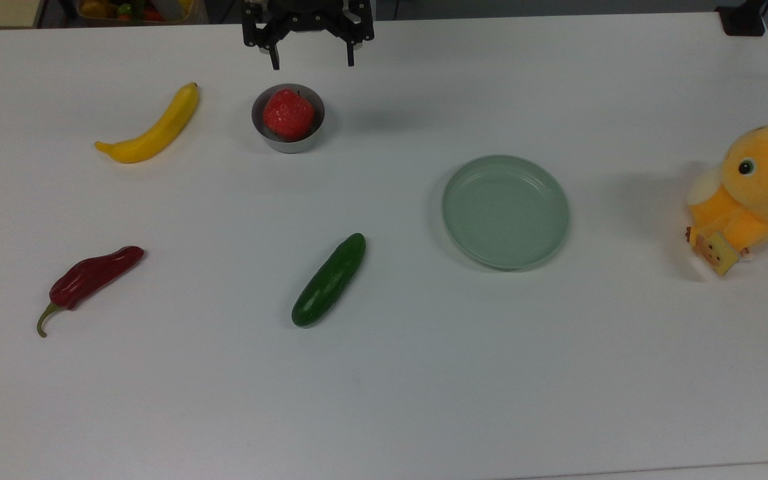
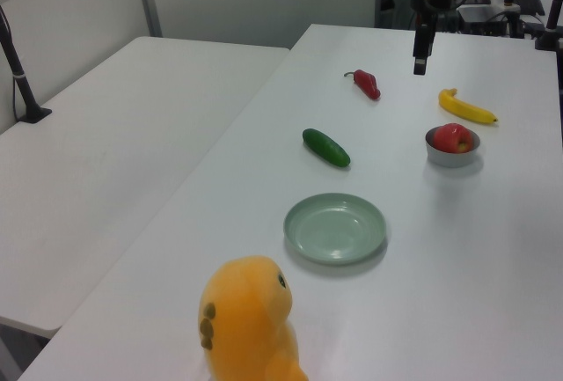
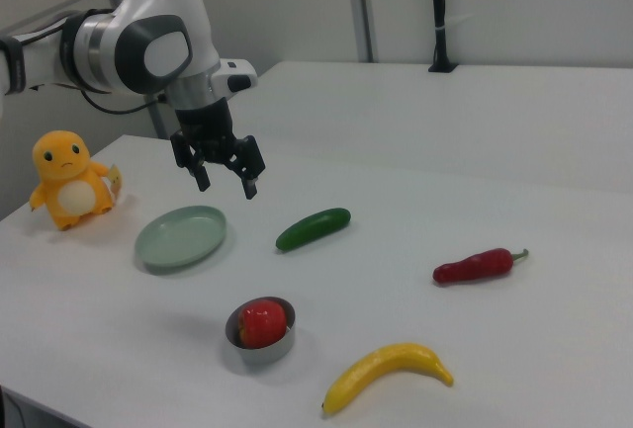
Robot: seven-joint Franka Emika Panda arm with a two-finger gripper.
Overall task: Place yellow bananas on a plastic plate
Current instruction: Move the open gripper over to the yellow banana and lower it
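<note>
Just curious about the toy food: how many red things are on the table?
2: a red fruit inside the small metal bowl, and a dark red chili pepper beyond the cucumber.

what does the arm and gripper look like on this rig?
White rounded arm links with dark grey joint caps and black seams; a black cable trails behind it. The gripper is all black, angular, with two slim straight fingers. No markings readable.

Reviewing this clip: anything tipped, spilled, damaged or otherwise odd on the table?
Nothing stands out. The banana, cucumber and red pepper lie flat and apart, the plate sits level and bare, and the red fruit rests inside the upright bowl. The open gripper holds nothing. A plush toy sits at the table edge.
</note>
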